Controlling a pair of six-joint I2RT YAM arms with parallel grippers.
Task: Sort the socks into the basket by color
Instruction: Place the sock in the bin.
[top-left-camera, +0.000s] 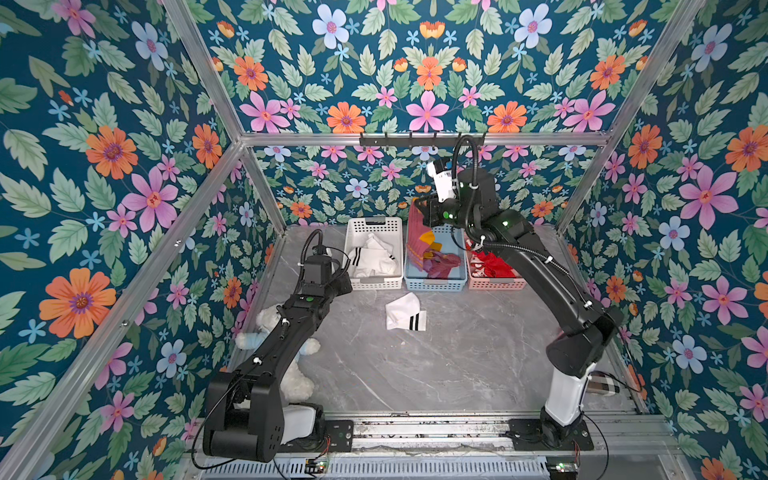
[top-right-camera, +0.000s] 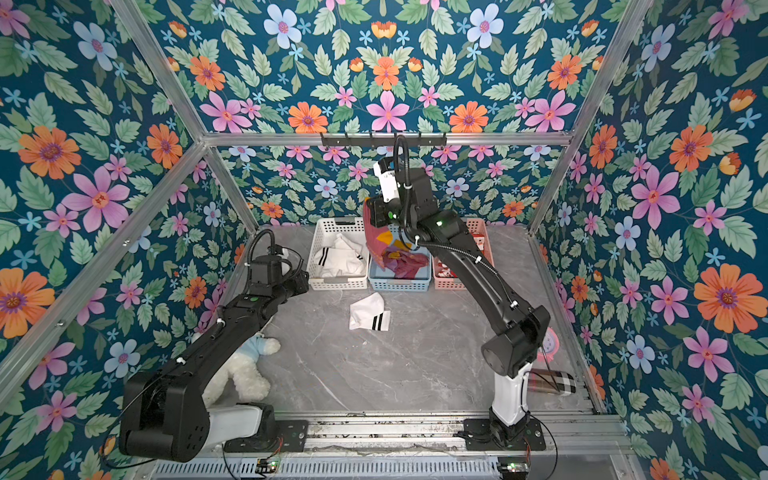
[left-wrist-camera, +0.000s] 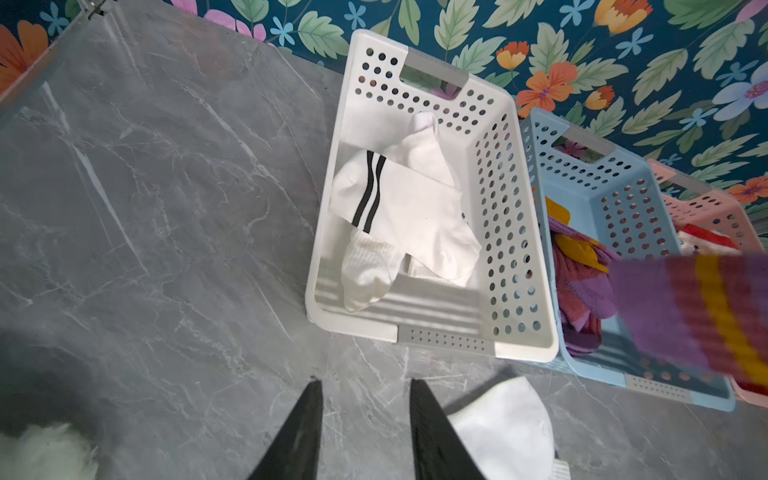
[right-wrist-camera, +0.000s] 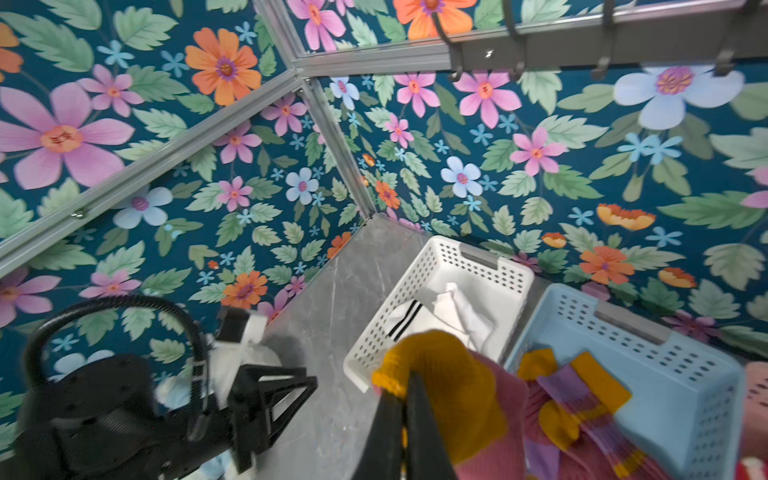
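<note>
Clamps maroon ribbed mustard-toed sock (right-wrist-camera: 449, 374) in right gripper (right-wrist-camera: 404, 386) over pale blue perforated basket (top-left-camera: 435, 284), upper centre; holds left gripper (left-wrist-camera: 365, 382) half-parted, empty.

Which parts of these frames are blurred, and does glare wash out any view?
Left wrist view: the hanging maroon sock is smeared, the teddy bear fur soft, the white basket sharp. Right wrist view: the sock in the right gripper and the left arm are blurred. Both top views: sharp, no strong glare.
</note>
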